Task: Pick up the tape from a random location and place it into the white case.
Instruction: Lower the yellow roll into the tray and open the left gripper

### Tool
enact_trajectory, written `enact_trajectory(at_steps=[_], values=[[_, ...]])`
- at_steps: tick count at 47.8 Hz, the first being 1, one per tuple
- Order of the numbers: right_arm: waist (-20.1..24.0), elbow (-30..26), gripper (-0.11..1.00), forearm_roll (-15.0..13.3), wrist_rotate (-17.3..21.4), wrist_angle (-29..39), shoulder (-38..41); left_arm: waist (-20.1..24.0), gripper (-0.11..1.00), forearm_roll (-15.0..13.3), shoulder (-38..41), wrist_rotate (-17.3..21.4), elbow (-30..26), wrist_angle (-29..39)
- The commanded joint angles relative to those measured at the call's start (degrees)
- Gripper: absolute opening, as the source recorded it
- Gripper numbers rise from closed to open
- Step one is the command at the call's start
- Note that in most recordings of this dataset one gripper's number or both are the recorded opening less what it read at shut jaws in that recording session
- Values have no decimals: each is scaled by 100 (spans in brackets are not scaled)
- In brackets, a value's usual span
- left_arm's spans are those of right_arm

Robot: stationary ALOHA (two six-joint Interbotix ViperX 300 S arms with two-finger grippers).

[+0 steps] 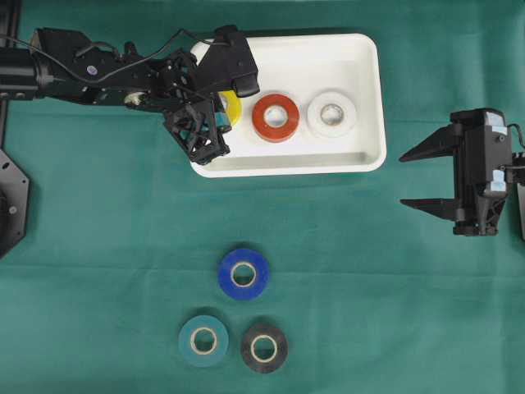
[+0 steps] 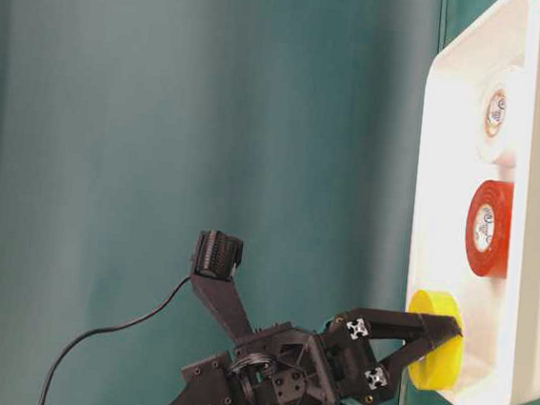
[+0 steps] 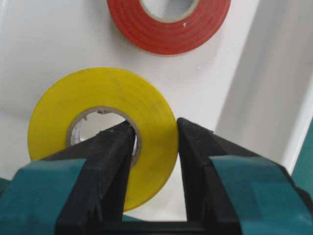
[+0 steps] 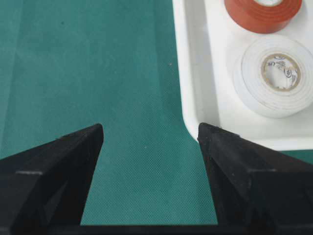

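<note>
Yellow tape [image 3: 98,122] release into white case [image 1: 361,156]
Left tool [image 3: 154,134] straddles the roll wall, grip loosening; next, judge full opening, then lift clear.

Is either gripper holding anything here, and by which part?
Left gripper straddles the yellow tape roll's ring wall, one finger in its core; grip uncertain. Right gripper holds nothing.

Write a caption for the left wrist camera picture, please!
Left gripper pinching the yellow tape roll inside the white plastic case, beside a red tape roll.
</note>
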Motion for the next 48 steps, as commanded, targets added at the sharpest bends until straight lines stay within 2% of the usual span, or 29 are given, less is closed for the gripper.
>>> enact_trajectory(at_steps=[1,9,13,35,48], values=[[-9,-141,74,-18,-9,-35,0,-26,31,-18,-62,-9,-97,-53],[-9,-141,74,-18,-9,-18,0,-26,81,-9,-70,-9,-105,-193],[-9,-141,74,-18,-9,-18,0,-26,96,-18,-70,0,-114,-202],[-9,-141,74,-18,-9,-18,0,-26,94,-18,-149,-18,-123,-158],[-9,-149,74,-18,9,-18,0,-26,94,-9,-571,-18,-299,316]])
